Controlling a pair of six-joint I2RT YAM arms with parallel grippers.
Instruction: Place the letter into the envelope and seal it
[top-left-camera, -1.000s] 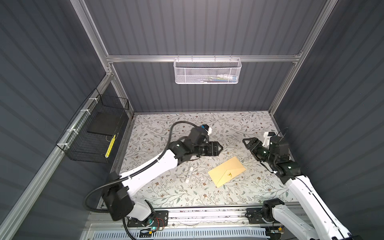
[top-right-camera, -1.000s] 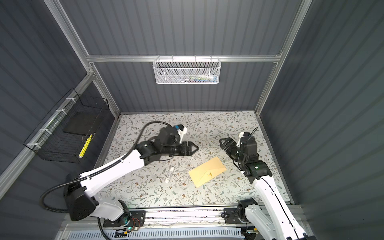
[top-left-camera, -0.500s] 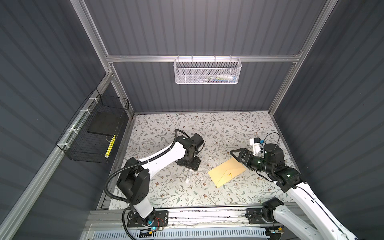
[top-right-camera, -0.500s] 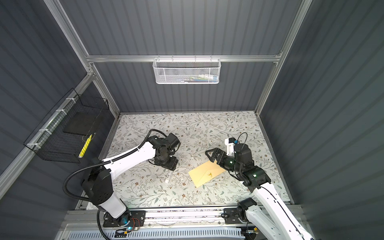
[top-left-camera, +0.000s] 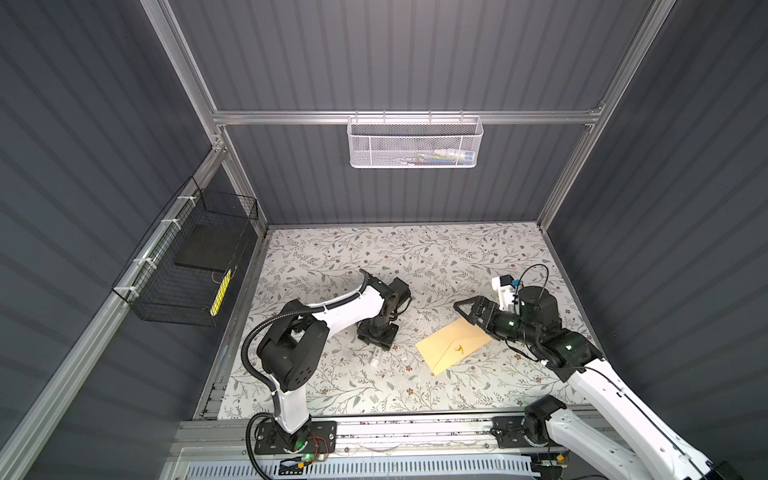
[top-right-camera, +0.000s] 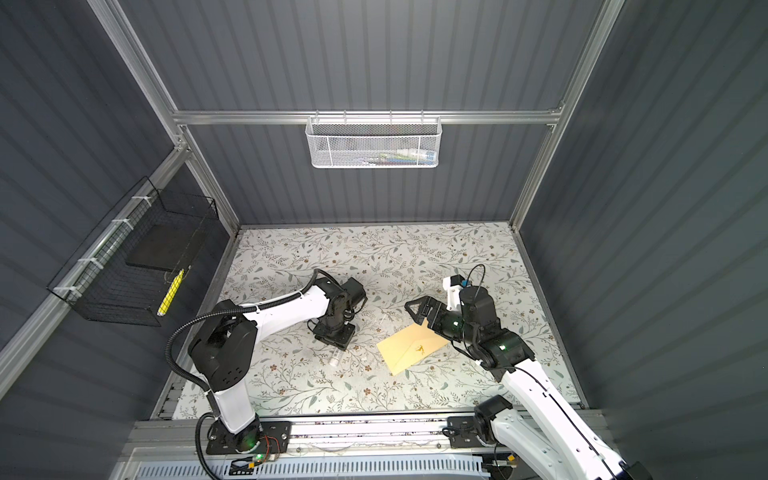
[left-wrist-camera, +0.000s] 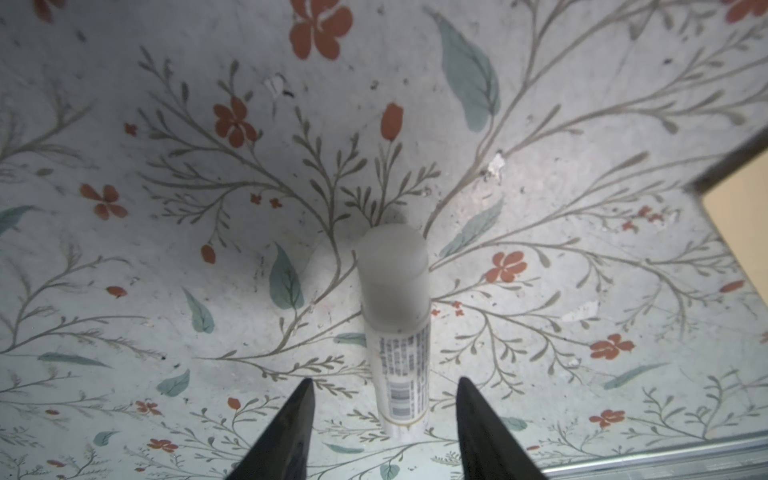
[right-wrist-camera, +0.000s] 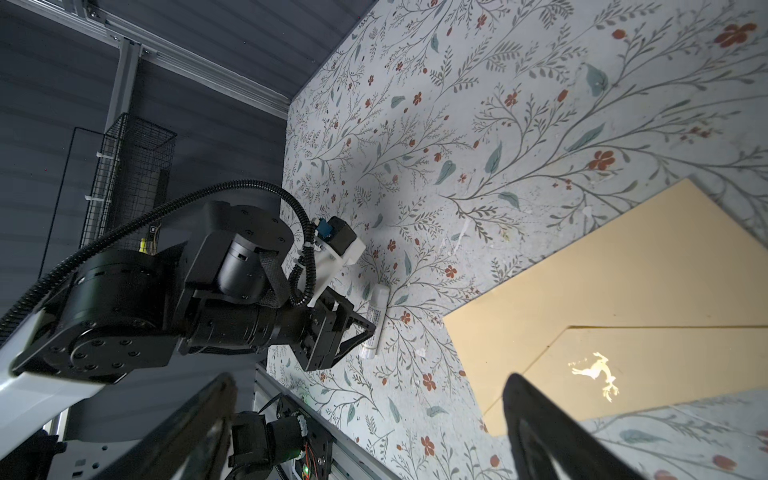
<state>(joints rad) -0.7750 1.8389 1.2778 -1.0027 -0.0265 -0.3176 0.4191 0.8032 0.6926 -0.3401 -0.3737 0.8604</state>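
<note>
I see my left gripper (left-wrist-camera: 384, 380) spread around the white tube (left-wrist-camera: 395, 316); my right gripper (right-wrist-camera: 370, 376), spread wide, hovers at the envelope's (top-left-camera: 453, 345) 1 o'clock side.

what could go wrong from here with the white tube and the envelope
The left gripper stands open astride the tube, which lies on its side, near one end rather than the middle: it may roll off or tilt when pinched. The right gripper hangs open over a corner of the envelope; a low pass might slide it.
</note>
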